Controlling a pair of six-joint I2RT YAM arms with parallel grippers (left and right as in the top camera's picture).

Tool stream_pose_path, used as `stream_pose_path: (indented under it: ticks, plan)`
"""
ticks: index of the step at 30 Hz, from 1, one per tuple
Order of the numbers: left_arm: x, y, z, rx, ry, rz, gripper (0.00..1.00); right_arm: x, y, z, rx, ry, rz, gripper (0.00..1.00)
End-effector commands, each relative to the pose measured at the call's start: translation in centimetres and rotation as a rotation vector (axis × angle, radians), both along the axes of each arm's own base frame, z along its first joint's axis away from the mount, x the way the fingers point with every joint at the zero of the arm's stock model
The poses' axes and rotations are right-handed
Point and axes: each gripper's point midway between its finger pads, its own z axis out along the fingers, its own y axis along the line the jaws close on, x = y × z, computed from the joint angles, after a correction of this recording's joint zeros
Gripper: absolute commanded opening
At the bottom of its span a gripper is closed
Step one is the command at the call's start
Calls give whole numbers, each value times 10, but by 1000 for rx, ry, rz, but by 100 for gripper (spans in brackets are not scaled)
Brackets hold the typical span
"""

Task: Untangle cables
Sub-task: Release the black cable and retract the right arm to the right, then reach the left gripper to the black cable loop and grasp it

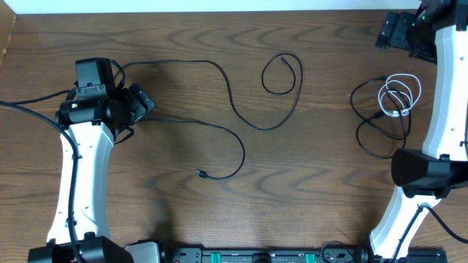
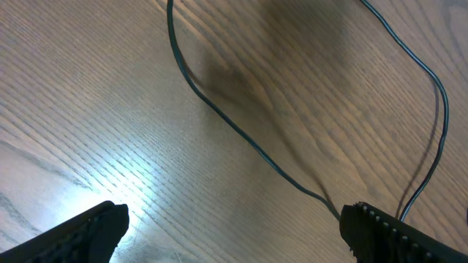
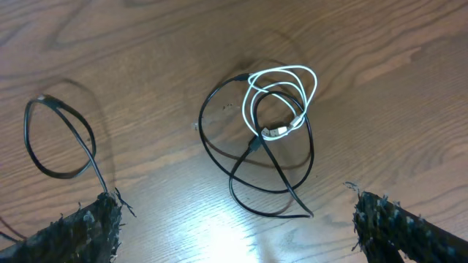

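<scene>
A long black cable [image 1: 232, 104] snakes from beside my left gripper [image 1: 141, 102] across the table's middle. It ends in a small loop [image 1: 282, 74] at one end and a plug [image 1: 199, 173] at the other. In the left wrist view two runs of this black cable [image 2: 241, 139] cross the wood ahead of my open left gripper [image 2: 234, 234], one passing by the right finger [image 2: 387, 235]. At the right, a white cable [image 1: 398, 95] lies coiled over a second black cable [image 1: 373, 128]. My right gripper [image 3: 234, 230] hangs open above the white cable [image 3: 281, 95] and the black cable [image 3: 256, 172], holding nothing.
The table's far edge [image 1: 219, 13] runs along the top. My right gripper [image 1: 398, 33] hangs near the far right corner. A thick black arm wire [image 1: 29, 102] trails off the left side. A dark rail [image 1: 256, 256] lines the front edge.
</scene>
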Motion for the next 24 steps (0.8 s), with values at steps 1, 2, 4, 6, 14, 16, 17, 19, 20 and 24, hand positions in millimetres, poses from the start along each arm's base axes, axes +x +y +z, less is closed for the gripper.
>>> stream_pose_path:
  ticks: [1,2,4,6,14,16,17,19,20,24]
  plan:
    - [2,2,4,1,-17,11,98,0,0,-2,-4,11,18,99]
    - [4,2,5,2,-24,13,98,0,0,-2,-5,11,18,99]
    - [6,3,6,3,-36,13,98,0,1,-2,-5,11,19,99]
    - [7,-5,6,-51,-44,32,98,1,2,-2,-5,11,21,99]
    - [11,-115,27,-493,-102,-271,99,1,2,-2,-5,11,22,99]
    - [12,-137,34,-494,-113,-338,99,1,2,-2,-5,11,23,99]
    - [13,-145,37,-478,-119,-357,99,1,2,-2,-5,11,22,99]
    - [15,-155,46,-413,-127,-384,99,1,2,-2,-5,11,22,99]
    - [15,-157,52,-368,-129,-392,99,1,2,-2,-5,11,22,99]
    - [19,-163,88,-161,-122,-419,99,1,2,-2,-5,11,22,99]
